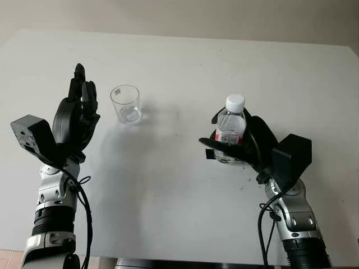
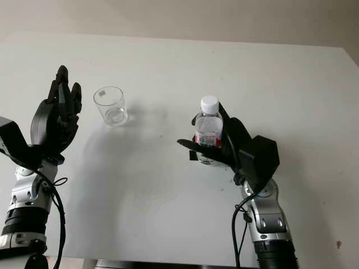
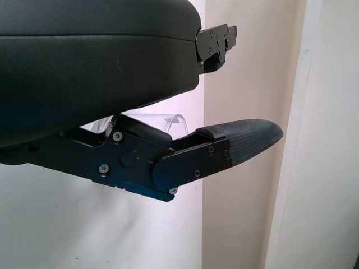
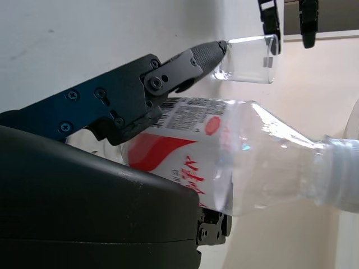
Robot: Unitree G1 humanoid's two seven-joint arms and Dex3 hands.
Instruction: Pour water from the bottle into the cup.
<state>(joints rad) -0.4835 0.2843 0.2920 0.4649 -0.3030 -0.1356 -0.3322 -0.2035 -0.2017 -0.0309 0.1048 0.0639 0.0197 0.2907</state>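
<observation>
A clear plastic bottle (image 1: pixel 231 130) with a white cap and a red and white label stands upright on the white table (image 1: pixel 168 190), right of the middle. My right hand (image 1: pixel 213 131) surrounds it, fingers straight on both sides and the palm against its label (image 4: pixel 185 162); the hand is nearly closed. An empty clear cup (image 1: pixel 125 104) stands to the left and farther back. My left hand (image 1: pixel 81 95) is raised just left of the cup, open, palm turned toward it and not touching. In the left wrist view the cup's rim (image 3: pixel 168 119) peeks out behind a finger.
The table's far edge meets a beige wall (image 1: pixel 224 17). Bare tabletop lies between cup and bottle and in front of both. A small dark speck (image 2: pixel 339 244) marks the near right corner.
</observation>
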